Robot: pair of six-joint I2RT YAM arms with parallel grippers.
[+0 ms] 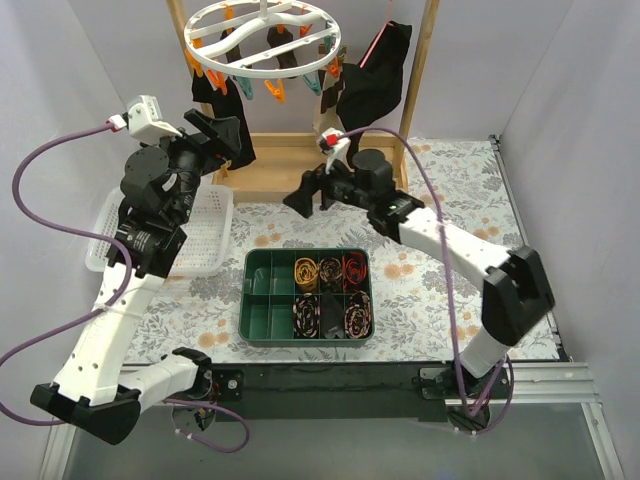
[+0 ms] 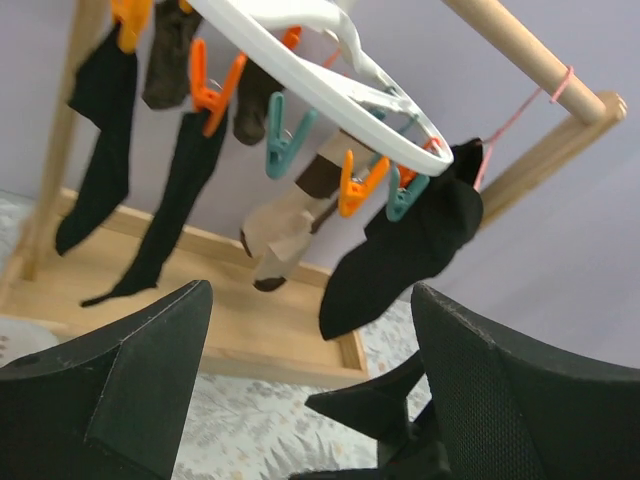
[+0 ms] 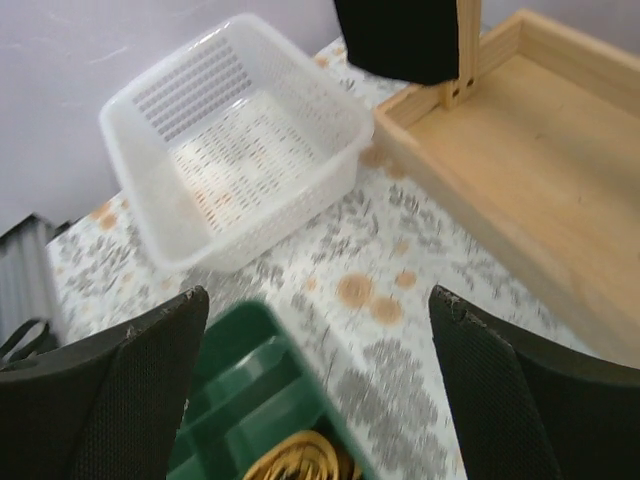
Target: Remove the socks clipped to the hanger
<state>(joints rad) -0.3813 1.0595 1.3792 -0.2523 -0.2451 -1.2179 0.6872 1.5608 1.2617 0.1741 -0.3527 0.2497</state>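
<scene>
The white ring hanger [image 1: 262,35] hangs from the wooden frame, fringed with orange and teal pegs. Several socks hang clipped under it. In the left wrist view the hanger [image 2: 330,90] holds black socks [image 2: 170,210], a tan sock [image 2: 285,235], a dark brown sock [image 2: 170,55] and a black sock [image 2: 410,250] nearest my fingers. My left gripper [image 1: 215,135] [image 2: 310,292] is open and empty, raised below and in front of the socks, not touching them. My right gripper [image 1: 305,195] [image 3: 318,295] is open and empty, well above the table beside the frame's base.
A wooden frame base [image 1: 280,165] and posts stand at the back. A large black garment with a pink strip [image 1: 375,75] hangs on the right. A white basket [image 1: 205,235] [image 3: 230,130] sits at the left. A green tray [image 1: 262,300] [image 3: 250,370] holds rolled sock bundles.
</scene>
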